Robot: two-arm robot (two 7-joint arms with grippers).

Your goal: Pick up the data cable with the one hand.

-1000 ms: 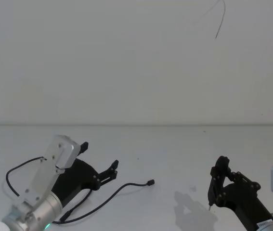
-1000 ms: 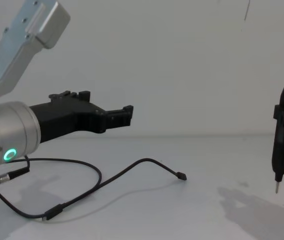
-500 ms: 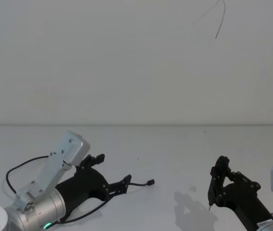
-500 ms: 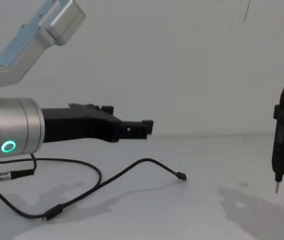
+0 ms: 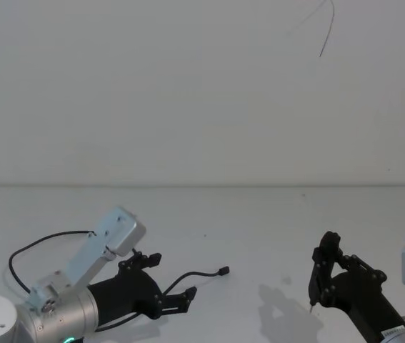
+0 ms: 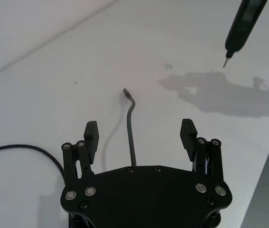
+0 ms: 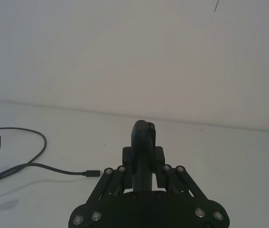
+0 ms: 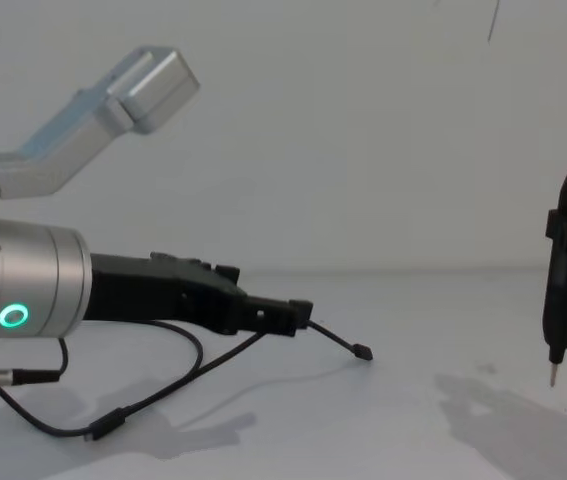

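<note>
The long black left pincer (image 5: 173,280) has dropped low at lower left, jaws wide apart either side of the thin black data cable (image 5: 206,272) on the white worktop (image 5: 259,229), ready to pinch. The right pincer (image 5: 325,275) waits lower right.

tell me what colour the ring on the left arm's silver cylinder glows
Green. The ring behind the left gripper shows best in the chest view.

Data cable (image 6: 129,133): a thin black sheath is noted, matt and smooth, plastic-looking. Left gripper (image 6: 139,128): matt black plastic is seen throughout, studded with small glossy metal screw heads (image 6: 90,191). Wrist cylinder (image 8: 23,290): silver metal, satin finish. Table (image 8: 413,420): a white, smooth surface with a faint sheen is recorded.
</note>
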